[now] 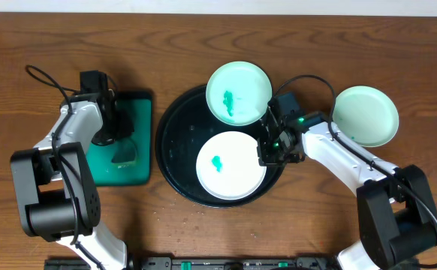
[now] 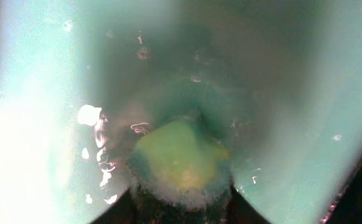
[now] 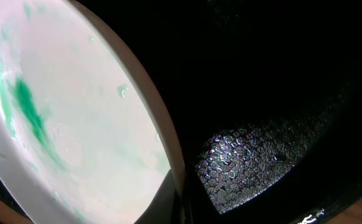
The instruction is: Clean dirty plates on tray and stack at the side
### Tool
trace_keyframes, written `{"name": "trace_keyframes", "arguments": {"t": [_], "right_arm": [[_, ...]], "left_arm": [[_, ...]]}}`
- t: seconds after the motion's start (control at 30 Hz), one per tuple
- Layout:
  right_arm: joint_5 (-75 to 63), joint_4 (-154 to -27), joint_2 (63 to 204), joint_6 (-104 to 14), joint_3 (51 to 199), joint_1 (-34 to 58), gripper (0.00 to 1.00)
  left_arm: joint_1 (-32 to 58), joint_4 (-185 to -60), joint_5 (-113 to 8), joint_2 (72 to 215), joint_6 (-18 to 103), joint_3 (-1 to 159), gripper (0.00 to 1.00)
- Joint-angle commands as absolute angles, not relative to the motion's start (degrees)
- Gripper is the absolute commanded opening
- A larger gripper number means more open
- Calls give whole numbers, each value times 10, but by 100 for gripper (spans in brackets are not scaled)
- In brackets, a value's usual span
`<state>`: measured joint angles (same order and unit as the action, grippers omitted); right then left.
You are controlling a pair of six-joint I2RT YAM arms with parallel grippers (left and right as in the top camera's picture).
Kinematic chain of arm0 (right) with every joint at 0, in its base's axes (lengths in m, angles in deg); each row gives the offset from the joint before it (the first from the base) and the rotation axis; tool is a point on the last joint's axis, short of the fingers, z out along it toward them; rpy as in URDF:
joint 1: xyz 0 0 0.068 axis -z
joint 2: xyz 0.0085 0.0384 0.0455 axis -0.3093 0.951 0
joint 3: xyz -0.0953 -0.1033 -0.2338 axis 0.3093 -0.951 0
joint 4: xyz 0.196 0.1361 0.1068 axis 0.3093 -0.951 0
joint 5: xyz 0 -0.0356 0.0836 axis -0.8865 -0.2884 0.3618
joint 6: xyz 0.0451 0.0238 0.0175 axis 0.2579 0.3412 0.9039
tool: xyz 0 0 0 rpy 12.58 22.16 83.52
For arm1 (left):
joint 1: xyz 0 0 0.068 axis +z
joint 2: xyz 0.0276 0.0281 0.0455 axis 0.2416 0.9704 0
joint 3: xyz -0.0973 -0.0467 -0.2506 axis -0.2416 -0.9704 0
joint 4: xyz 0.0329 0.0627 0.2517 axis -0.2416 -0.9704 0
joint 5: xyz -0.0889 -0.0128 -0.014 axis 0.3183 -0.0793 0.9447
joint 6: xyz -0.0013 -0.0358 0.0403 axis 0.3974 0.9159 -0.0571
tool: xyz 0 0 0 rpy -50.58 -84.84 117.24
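The round black tray [image 1: 175, 142] holds two plates. A mint plate [image 1: 238, 93] with a green smear leans on the tray's far rim. A white plate [image 1: 230, 165] with a green blotch lies in the middle. My right gripper [image 1: 268, 154] is shut on the white plate's right rim. In the right wrist view that rim [image 3: 162, 143] runs between my right gripper's [image 3: 181, 202] fingers, with the wet black tray [image 3: 262, 155] beyond. A third mint plate [image 1: 365, 115] sits on the table right of the tray. My left gripper [image 1: 116, 137] is down in the green tray, closing on a yellow-green sponge [image 2: 181, 162].
The rectangular green tray [image 1: 125, 169] with a black rim lies left of the black tray. Its wet floor [image 2: 293, 93] fills the left wrist view. Bare wooden table [image 1: 203, 37] surrounds both trays. Arm bases stand at the near edge on both sides.
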<state>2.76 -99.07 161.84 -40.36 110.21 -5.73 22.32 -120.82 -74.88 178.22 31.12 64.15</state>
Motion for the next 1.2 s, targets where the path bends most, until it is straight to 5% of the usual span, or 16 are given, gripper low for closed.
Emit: {"name": "trace_keyframes", "arguments": {"t": [0.0,0.07,0.33,0.4,0.43,0.57,0.93,1.17], "right_arm": [[35,-991,1622,-398,1102,-60,1],[35,-991,1622,-398,1102,-60,1],[35,-995,1622,-398,1102,-60,1],[35,-997,1622,-398,1102,-60,1],[35,-997,1622,-398,1102,-60,1],[35,-997,1622,-398,1102,-60,1],[35,-996,1622,-398,1102,-60,1],[43,-997,1622,-398,1102,-60,1]], "left_arm": [[224,-1201,-739,1791,306,634,14],[224,-1200,-739,1791,306,634,7],[224,-1205,-739,1791,311,634,9],[224,-1212,-739,1788,311,634,48],[224,-1216,-739,1784,311,634,59],[224,-1228,-740,1749,310,634,78],[223,-1383,-740,1630,360,630,78],[223,-1341,-739,1651,351,573,82]]}}
